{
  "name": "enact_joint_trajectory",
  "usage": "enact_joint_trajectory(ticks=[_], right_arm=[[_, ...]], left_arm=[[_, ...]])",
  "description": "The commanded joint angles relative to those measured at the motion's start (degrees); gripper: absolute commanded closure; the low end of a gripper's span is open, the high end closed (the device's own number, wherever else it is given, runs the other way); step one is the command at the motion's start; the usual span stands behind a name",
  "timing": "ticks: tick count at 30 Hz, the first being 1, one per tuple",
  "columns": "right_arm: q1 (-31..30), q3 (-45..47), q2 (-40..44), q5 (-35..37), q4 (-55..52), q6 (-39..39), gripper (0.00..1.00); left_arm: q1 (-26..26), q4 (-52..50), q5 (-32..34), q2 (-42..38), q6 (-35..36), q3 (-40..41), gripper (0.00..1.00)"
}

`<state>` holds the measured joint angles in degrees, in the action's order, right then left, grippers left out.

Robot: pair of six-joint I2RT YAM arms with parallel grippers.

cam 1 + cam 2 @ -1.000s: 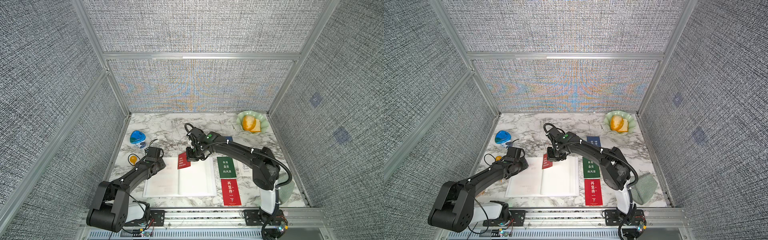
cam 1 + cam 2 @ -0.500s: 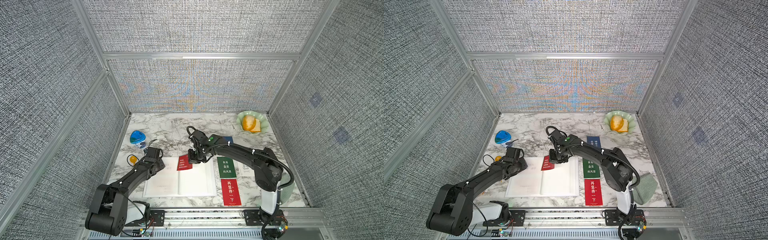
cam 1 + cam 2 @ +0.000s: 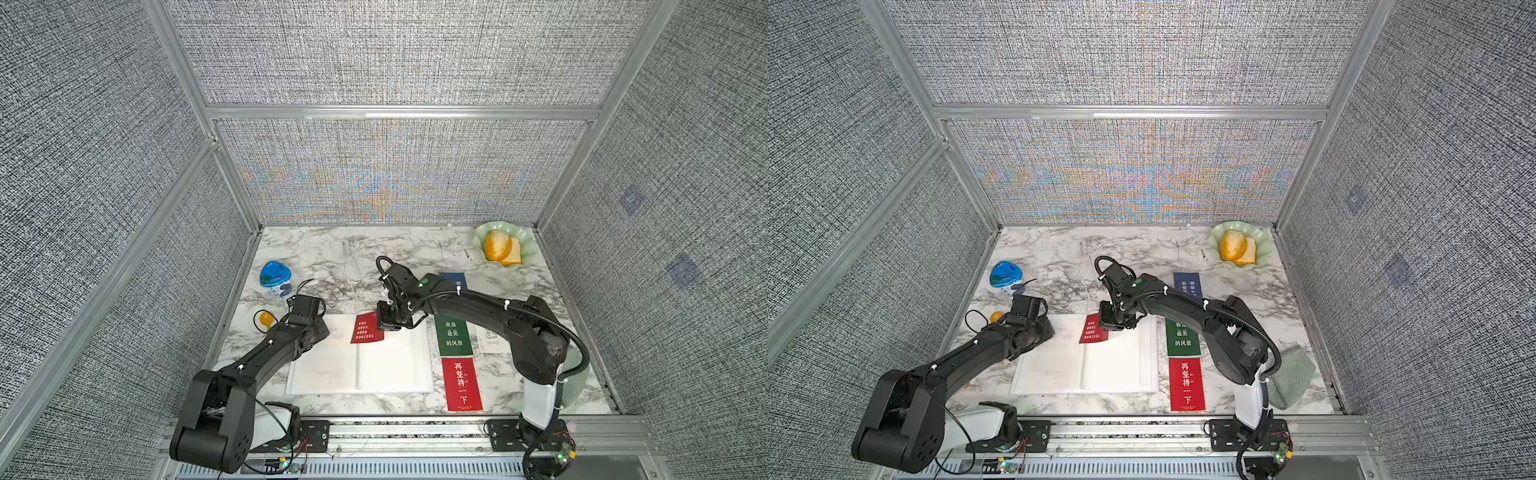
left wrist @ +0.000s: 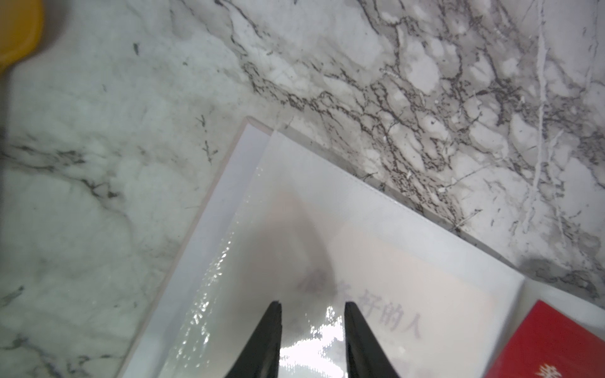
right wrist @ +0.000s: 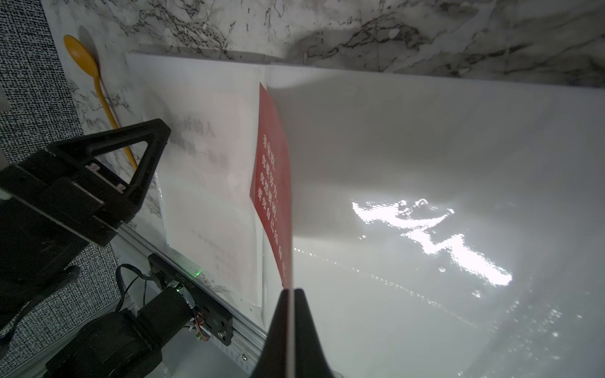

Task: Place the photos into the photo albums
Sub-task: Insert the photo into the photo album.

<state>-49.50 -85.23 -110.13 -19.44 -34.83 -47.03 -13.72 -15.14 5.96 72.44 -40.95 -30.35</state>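
The photo album (image 3: 395,368) (image 3: 1113,368) lies open at the table's front centre. My right gripper (image 3: 384,322) (image 3: 1108,320) (image 5: 289,289) is shut on a red photo (image 3: 368,328) (image 3: 1093,329) (image 5: 273,170). It holds the photo tilted over the album's far edge by the centre fold. My left gripper (image 4: 312,304) stands open, its tips resting on the glossy sleeve of the left page near that page's far corner. A cream photo (image 4: 409,294) shows faintly inside that sleeve. Green (image 3: 454,334), red (image 3: 462,384), blue (image 3: 455,280) and white (image 3: 492,338) photos lie right of the album.
A blue-lidded cup (image 3: 275,277) and a yellow spoon (image 3: 266,319) sit left of the album. A green plate (image 3: 521,241) with food stands at the back right corner. A green cloth (image 3: 1293,376) lies at the front right, behind the right arm's base.
My right gripper has carried the red photo a little toward the front. The left arm has stayed put.
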Motion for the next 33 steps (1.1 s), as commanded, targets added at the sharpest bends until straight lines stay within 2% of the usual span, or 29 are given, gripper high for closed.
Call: enact_joint_trajectory(ticks=[1, 17, 25, 33], right_arm=[[0.01, 0.72, 0.38, -1.84, 1.41, -0.86, 1.0], [2.46, 4.39, -0.3, -6.14, 5.57, -0.67, 1.0], [3.97, 4.59, -1.97, -11.8, 5.79, 3.3, 1.0], [3.97, 3.21, -4.1, -13.64, 4.94, 6.33, 1.0]], left_arm=[[0.17, -1.14, 0.8, 0.02, 0.63, -0.58, 0.65], [0.18, -2.22, 1.42, 0.42, 1.05, -1.56, 0.65], [0.2, -3.03, 2.52, 0.64, 1.46, -2.0, 0.65], [0.53, -3.84, 4.1, 0.6, 1.6, -2.76, 0.65]])
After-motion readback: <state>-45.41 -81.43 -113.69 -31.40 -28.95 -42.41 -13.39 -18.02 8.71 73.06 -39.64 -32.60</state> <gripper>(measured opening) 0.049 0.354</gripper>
